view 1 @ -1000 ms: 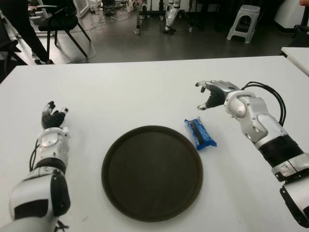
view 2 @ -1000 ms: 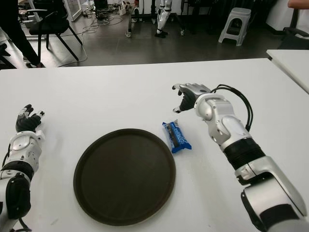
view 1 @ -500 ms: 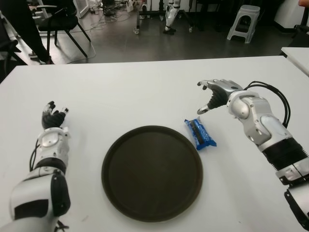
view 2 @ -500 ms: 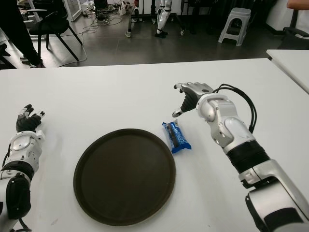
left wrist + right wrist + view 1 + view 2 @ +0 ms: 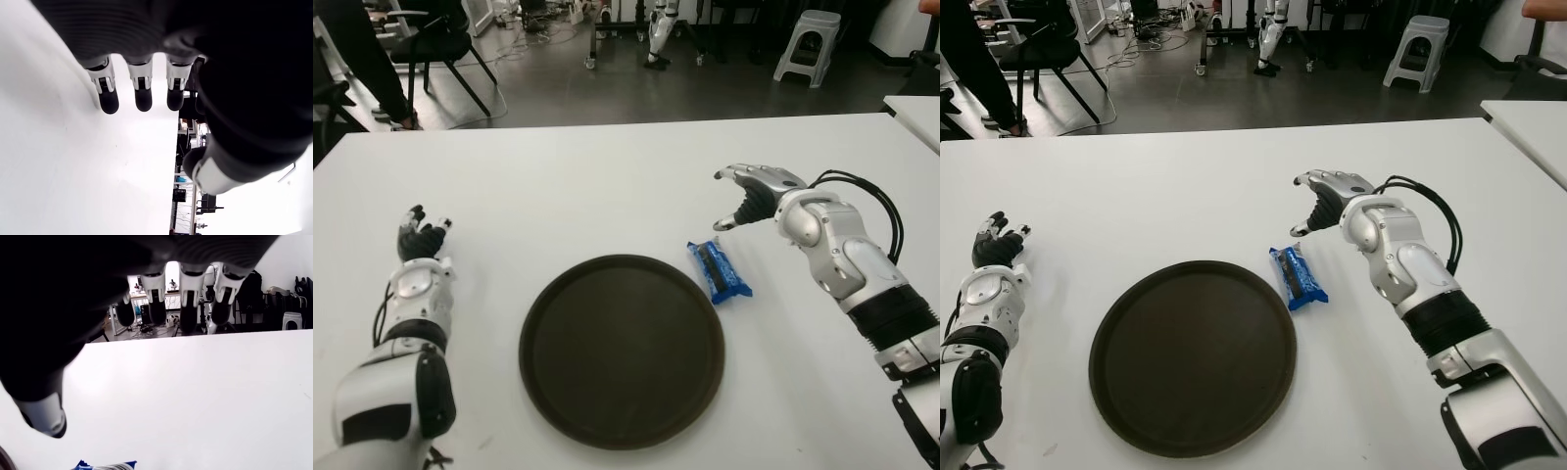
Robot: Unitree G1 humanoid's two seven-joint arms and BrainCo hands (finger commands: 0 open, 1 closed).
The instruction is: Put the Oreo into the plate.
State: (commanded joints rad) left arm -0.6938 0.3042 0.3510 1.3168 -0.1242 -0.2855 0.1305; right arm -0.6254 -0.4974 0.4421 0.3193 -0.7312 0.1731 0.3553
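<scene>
Head camera, either eye: a blue foil Oreo packet (image 5: 719,271) lies flat on the white table (image 5: 607,186), just beside the right rim of the round dark brown plate (image 5: 622,350). Its long axis runs away from the robot. The right hand (image 5: 750,194), fingers spread and empty, hovers just beyond the packet's far end. The left hand (image 5: 419,238) shows far left, well apart.

Right wrist: open fingertips (image 5: 188,324) above bare table, the packet's edge near the thumb.

Left wrist: fingers (image 5: 143,98) extended, holding nothing.
</scene>
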